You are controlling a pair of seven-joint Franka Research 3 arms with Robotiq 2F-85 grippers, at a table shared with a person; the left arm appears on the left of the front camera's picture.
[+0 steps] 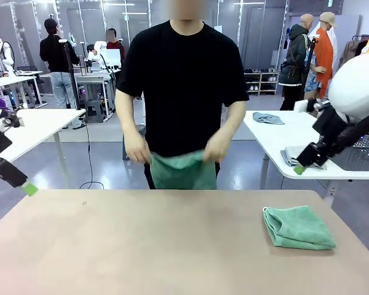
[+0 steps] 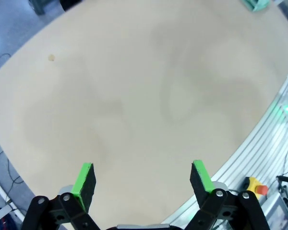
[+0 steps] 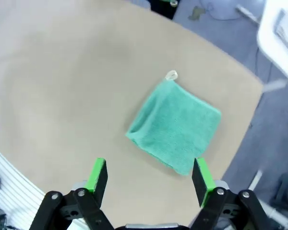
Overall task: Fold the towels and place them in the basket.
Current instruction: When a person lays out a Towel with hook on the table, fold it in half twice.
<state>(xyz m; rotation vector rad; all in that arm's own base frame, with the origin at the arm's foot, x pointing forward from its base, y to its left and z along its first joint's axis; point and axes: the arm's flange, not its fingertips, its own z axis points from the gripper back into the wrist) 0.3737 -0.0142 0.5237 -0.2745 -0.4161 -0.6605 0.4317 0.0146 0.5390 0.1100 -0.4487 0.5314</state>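
Mostly open table (image 1: 141, 246), folded towel (image 1: 298, 227) nr right edge.

Front view across table (image 1: 141, 246) toward person (image 1: 181, 92), wrist views looking down from above it, folded towel (image 1: 298, 227) shared

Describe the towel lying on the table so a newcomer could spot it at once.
Start at the wide tan table. On the robot's right half lies a mint-green towel, folded into a compact square with a small loop at one corner. The other green towel hangs in the person's hands beyond the far edge; this one rests flat, untouched.
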